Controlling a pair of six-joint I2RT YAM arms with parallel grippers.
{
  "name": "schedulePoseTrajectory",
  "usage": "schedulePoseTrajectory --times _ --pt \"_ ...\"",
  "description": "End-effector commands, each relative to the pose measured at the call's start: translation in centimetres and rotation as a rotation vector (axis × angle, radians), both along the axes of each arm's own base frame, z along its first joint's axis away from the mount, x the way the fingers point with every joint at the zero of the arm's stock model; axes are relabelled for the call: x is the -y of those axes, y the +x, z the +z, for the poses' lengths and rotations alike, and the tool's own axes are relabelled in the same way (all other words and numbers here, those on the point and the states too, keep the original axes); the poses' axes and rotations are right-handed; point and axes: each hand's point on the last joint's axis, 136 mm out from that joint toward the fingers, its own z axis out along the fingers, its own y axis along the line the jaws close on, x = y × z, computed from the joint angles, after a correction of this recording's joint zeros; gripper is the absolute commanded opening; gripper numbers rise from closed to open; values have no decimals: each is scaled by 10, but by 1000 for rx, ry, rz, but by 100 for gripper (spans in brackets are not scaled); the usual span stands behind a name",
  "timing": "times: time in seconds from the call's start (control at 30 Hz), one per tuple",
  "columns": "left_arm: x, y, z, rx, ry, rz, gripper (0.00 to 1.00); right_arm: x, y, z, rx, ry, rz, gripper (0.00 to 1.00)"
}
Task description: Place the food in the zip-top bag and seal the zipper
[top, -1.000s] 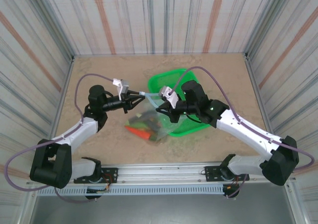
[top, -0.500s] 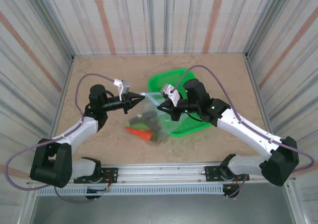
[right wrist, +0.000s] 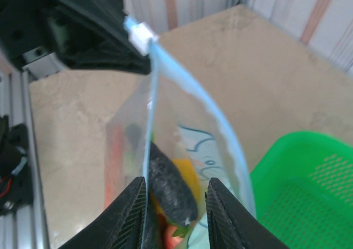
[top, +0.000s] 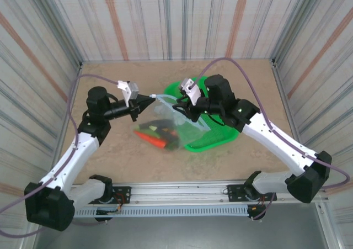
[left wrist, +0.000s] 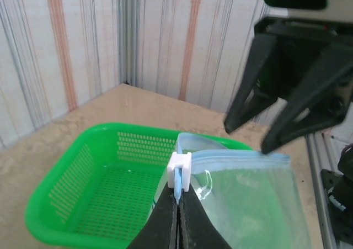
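Note:
The zip-top bag [top: 172, 126] hangs clear and floppy between both grippers, partly over the basket. Inside lies the food: an orange carrot [top: 155, 141], a dark long piece [right wrist: 172, 187] and an orange piece [right wrist: 193, 174]. My left gripper [top: 145, 101] is shut on the zipper [left wrist: 237, 160] at its end, just below the white slider [left wrist: 180, 170]. The right gripper [right wrist: 175, 196] stands open astride the bag's mouth. There the two zipper strips [right wrist: 219, 122] bow apart. Its fingers [left wrist: 276, 102] hover at the middle of the bag's mouth.
A green mesh basket [top: 216, 134] sits under and behind the bag, right of centre. Striped walls close in the beige table [top: 110, 155] on three sides. A metal rail [top: 182, 191] with the arm bases runs along the near edge.
The right gripper's jaws have parted from shut to open around the bag's mouth. The left gripper closed on the zipper end and rose slightly toward the back-left, lifting the bag.

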Motion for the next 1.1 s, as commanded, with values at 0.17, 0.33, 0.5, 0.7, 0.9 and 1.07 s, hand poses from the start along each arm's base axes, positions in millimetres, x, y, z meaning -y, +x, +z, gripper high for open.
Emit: schedulePoseTrajectory --times 0.17,0.33,0.5,0.7,0.9,1.07 --pt "3 -21 -10 -4 221 48 0 -12 -4 17 87 -117 118 33" --pt "10 -47 -33 4 309 4 0 -30 -13 8 179 -195 252 32" --pt "12 -70 -44 -5 336 -71 0 -42 -32 -1 214 -190 418 32" --pt "8 -74 -46 15 353 -65 0 -46 -48 7 251 -132 508 26" --pt "7 -72 -44 34 355 -55 0 -50 -60 15 236 -71 569 26" --pt "7 -72 -40 61 342 -49 0 -58 -61 5 197 -79 581 29"
